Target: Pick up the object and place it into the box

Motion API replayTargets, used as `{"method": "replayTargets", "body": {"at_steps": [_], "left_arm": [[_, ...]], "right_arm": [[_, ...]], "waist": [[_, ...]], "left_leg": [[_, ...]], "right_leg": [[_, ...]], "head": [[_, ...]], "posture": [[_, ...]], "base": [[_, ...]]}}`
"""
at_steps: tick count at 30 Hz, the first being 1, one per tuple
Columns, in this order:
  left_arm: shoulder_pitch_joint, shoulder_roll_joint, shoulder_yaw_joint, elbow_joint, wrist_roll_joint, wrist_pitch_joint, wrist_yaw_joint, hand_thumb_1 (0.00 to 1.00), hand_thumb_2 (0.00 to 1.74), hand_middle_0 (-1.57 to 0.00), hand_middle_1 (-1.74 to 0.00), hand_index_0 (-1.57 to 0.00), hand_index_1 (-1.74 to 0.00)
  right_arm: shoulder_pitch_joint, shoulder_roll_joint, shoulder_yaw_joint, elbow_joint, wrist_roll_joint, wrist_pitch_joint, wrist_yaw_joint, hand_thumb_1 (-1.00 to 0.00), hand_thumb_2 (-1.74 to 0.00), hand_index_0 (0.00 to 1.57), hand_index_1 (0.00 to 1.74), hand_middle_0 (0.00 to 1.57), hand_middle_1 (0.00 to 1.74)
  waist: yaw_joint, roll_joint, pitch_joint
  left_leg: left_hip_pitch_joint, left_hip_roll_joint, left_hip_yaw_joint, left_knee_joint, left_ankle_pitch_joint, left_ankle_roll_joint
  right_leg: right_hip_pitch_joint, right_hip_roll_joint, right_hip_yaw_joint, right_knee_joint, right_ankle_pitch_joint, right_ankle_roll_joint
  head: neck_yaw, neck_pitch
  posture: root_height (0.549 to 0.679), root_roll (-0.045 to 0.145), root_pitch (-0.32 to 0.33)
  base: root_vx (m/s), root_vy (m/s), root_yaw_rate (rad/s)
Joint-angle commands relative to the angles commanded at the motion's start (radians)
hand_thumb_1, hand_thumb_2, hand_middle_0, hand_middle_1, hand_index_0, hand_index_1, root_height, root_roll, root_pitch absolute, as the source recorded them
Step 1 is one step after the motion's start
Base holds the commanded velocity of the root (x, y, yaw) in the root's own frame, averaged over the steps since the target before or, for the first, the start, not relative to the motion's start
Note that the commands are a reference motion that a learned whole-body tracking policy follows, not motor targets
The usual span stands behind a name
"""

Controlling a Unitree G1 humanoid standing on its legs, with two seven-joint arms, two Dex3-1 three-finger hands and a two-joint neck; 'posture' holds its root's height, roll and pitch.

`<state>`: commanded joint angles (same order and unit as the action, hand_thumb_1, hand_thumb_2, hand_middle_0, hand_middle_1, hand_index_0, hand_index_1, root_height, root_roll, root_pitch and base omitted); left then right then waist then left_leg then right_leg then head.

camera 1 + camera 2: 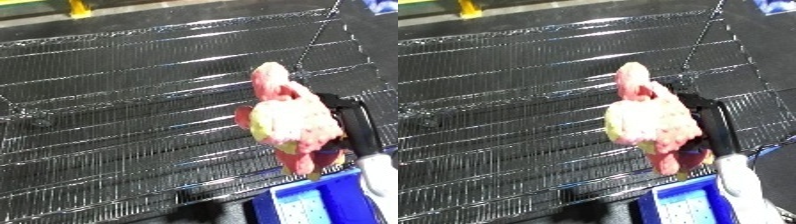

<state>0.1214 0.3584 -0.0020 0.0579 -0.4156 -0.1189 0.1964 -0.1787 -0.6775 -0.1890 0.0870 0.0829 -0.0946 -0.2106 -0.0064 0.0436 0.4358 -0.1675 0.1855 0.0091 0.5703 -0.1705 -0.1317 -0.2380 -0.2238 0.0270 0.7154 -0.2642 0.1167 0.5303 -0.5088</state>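
Right eye view: right hand (704, 122) is curled round the pink toy (651, 122), holding it up off the wire shelf (505, 100), prob. so it can clear the rim of the blue bin (687, 205) just below. Left hand not seen.

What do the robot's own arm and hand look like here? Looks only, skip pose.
Only the right hand shows: black, blocky, with long dark fingers. Its forearm below is white and silver, smooth and rounded. No cables or markings can be made out. The left arm is out of view.
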Motion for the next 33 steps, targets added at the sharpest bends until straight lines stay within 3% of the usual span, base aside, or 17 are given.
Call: {"method": "replayTargets", "body": {"at_steps": [9, 14, 19, 24, 33], "left_arm": [[0.021, -0.009, 0.029, -0.013, 0.015, 0.018, -0.012, 1.00, 1.74, -1.57, -1.74, -1.57, -1.74], [0.042, -0.012, 0.044, -0.021, 0.017, 0.025, -0.017, 1.00, 1.74, -1.57, -1.74, -1.57, -1.74], [0.055, -0.011, 0.050, -0.016, 0.013, 0.030, -0.027, 1.00, 1.74, -1.57, -1.74, -1.57, -1.74], [0.057, -0.005, 0.045, -0.008, 0.004, 0.028, -0.033, 1.00, 1.74, -1.57, -1.74, -1.57, -1.74], [0.051, 0.004, 0.026, 0.001, -0.009, 0.023, -0.046, 1.00, 1.74, -1.57, -1.74, -1.57, -1.74]], "right_arm": [[0.224, 0.111, -0.199, -0.018, 0.020, -0.027, -0.044, -1.00, -1.74, 1.57, 1.74, 1.57, 1.74], [0.315, 0.176, -0.280, 0.011, 0.044, -0.041, -0.065, -1.00, -1.74, 1.57, 1.74, 1.57, 1.74], [0.369, 0.238, -0.333, 0.081, 0.134, -0.068, -0.073, -1.00, -1.74, 1.57, 1.74, 1.57, 1.74], [0.385, 0.267, -0.361, 0.186, 0.208, -0.083, -0.081, -1.00, -1.74, 1.57, 1.74, 1.57, 1.74], [0.343, 0.254, -0.385, 0.375, 0.307, -0.092, -0.092, -0.55, -0.96, 0.86, 0.96, 0.86, 0.96]], "waist": [[-0.068, 0.006, -0.023], [-0.104, 0.012, -0.028], [-0.139, 0.023, -0.035], [-0.160, 0.029, -0.043], [-0.158, 0.037, -0.048]], "left_leg": [[0.033, 0.008, 0.020, 0.001, -0.007, -0.0011], [0.041, 0.009, 0.028, 0.018, -0.013, -0.0042], [0.050, 0.009, 0.036, 0.026, -0.017, -0.0077], [0.057, 0.008, 0.044, 0.026, -0.017, -0.0102], [0.057, -0.001, 0.045, 0.020, -0.012, -0.0083]], "right_leg": [[0.036, 0.0066, 0.013, -0.023, 0.010, -0.0052], [0.047, 0.0088, 0.022, -0.024, 0.012, -0.0081], [0.052, 0.0086, 0.030, -0.024, 0.015, -0.0105], [0.059, 0.0079, 0.035, -0.036, 0.024, -0.0117], [0.059, 0.0025, 0.028, -0.045, 0.035, -0.0113]], "head": [[0.191, -0.025], [0.236, -0.037], [0.277, -0.097], [0.316, -0.150], [0.353, -0.180]], "posture": [[0.639, 0.056, -0.194], [0.639, 0.059, -0.210], [0.639, 0.063, -0.221], [0.640, 0.067, -0.225], [0.641, 0.071, -0.227]], "base": [[-0.016, -0.011, -0.070], [-0.018, -0.008, -0.055], [-0.020, 0.003, -0.034], [-0.022, 0.008, -0.045], [-0.019, 0.006, 0.025]]}}
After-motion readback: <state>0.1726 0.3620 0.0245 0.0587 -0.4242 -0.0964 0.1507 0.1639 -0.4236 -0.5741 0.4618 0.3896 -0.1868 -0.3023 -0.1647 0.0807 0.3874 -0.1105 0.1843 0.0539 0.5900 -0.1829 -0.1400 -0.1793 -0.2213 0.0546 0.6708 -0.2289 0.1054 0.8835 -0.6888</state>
